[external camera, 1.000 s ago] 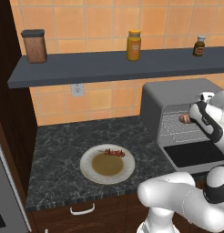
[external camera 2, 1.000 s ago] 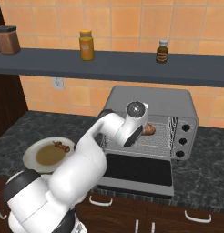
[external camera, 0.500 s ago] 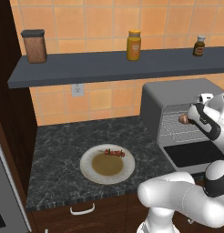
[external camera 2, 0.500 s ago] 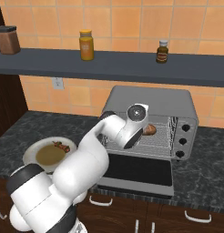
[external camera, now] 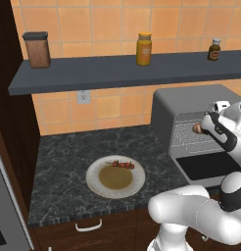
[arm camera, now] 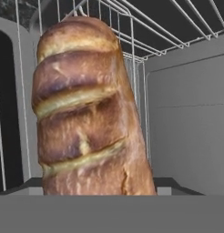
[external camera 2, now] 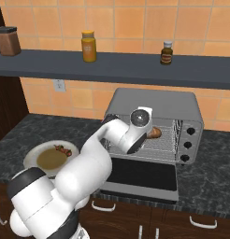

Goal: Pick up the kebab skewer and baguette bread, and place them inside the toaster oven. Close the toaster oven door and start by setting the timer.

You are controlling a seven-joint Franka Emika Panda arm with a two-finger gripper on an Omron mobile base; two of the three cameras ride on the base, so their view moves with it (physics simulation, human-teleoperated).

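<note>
carrying the baguette bread (arm camera: 86,113), seemingly light, stiff-crusted and best held near one end, the gripper (external camera 2: 147,134) pinches it at the mouth of the toaster oven (external camera 2: 182,102), above the wire rack (external camera 2: 163,142).

A home kitchen. Orange wall tiles (external camera: 112,19) fill the top of both base views, and a dark shelf (external camera: 93,73) crosses them carrying jars (external camera: 144,48). Below lies a black stone bench (external camera: 68,166) with a plate (external camera: 100,186) at lower centre, a toaster oven (external camera 2: 182,105) at right, and wooden drawers (external camera: 88,225) with handles along the bottom.
</note>
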